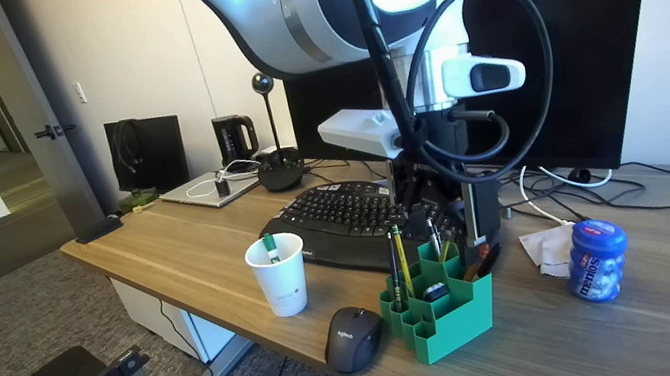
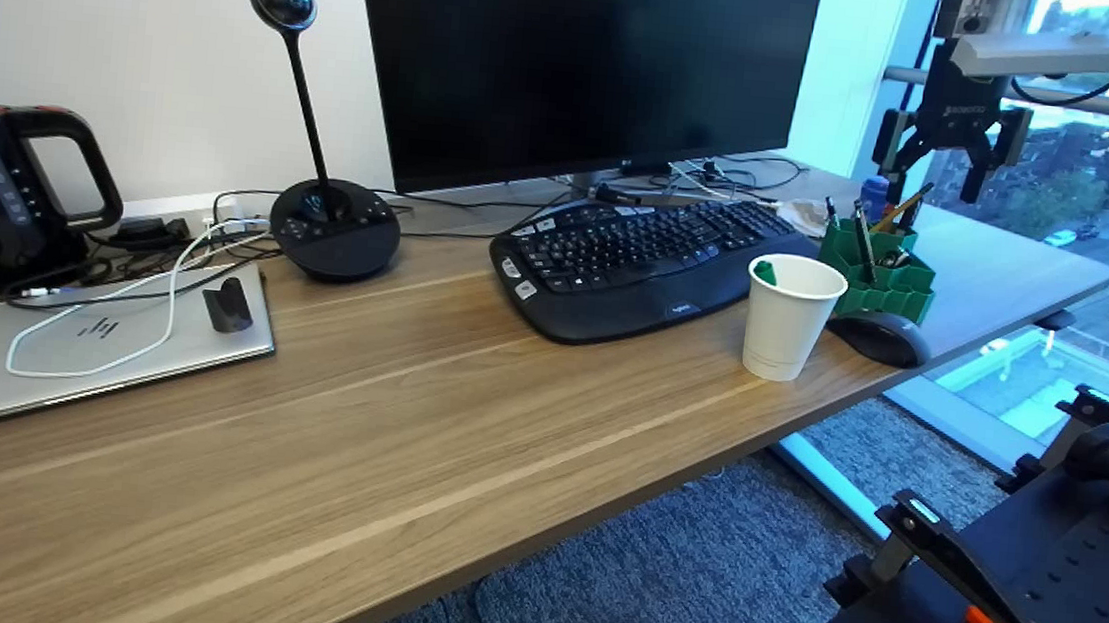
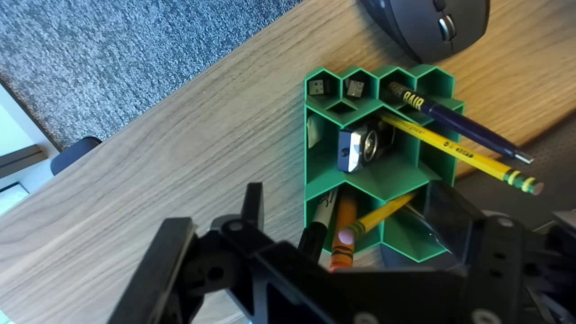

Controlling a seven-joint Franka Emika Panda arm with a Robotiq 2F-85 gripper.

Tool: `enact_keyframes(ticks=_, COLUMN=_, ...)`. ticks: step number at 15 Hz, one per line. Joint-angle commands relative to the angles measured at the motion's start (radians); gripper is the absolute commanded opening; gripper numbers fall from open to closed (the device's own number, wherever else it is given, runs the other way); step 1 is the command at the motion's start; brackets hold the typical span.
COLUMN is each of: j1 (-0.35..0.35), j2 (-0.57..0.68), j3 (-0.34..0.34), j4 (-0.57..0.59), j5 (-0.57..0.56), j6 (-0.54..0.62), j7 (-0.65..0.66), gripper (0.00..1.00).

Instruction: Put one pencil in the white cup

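Two yellow pencils stand leaning in the green desk organiser (image 1: pixel 466 322). The shorter-looking pencil (image 3: pixel 386 211), with a pink eraser, crosses a rear compartment; the long pencil (image 3: pixel 468 156) leans out past the organiser's side. My gripper (image 3: pixel 348 193) is over the organiser, its fingers (image 3: pixel 253 202) wide apart. In the wrist view the pink-eraser pencil lies between them, with no contact visible. In an exterior view the gripper (image 2: pixel 935 184) also stands open, pointing down. The white cup (image 1: pixel 281 287) is upright near the desk's front edge, holding a green-capped marker (image 1: pixel 271 248).
A dark pen (image 3: pixel 463 123), a black-capped marker (image 3: pixel 321 220) and an orange crayon-like stick (image 3: pixel 345 216) share the organiser. Beside it sit the mouse (image 1: pixel 353 339), keyboard (image 2: pixel 648 270) and blue container (image 1: pixel 597 260). A monitor (image 2: pixel 585 73) stands behind.
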Motion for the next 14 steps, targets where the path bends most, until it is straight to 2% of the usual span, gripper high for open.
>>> enact_keyframes(ticks=1, j1=-0.001, j2=0.018, j3=-0.002, j4=0.028, j5=0.001, j6=-0.001, j7=0.006, gripper=0.88)
enact_keyframes(ticks=4, j1=-0.001, j2=0.020, j3=-0.002, j4=0.032, j5=0.002, j6=-0.003, j7=0.007, gripper=0.85)
enact_keyframes(ticks=6, j1=0.000, j2=0.023, j3=-0.003, j4=0.035, j5=0.002, j6=-0.005, j7=0.009, gripper=0.72)
enact_keyframes(ticks=8, j1=-0.001, j2=0.026, j3=-0.003, j4=0.039, j5=0.002, j6=-0.007, j7=0.009, gripper=0.52)
enact_keyframes(ticks=14, j1=-0.002, j2=0.037, j3=-0.002, j4=0.053, j5=0.004, j6=-0.009, j7=0.008, gripper=0.05)
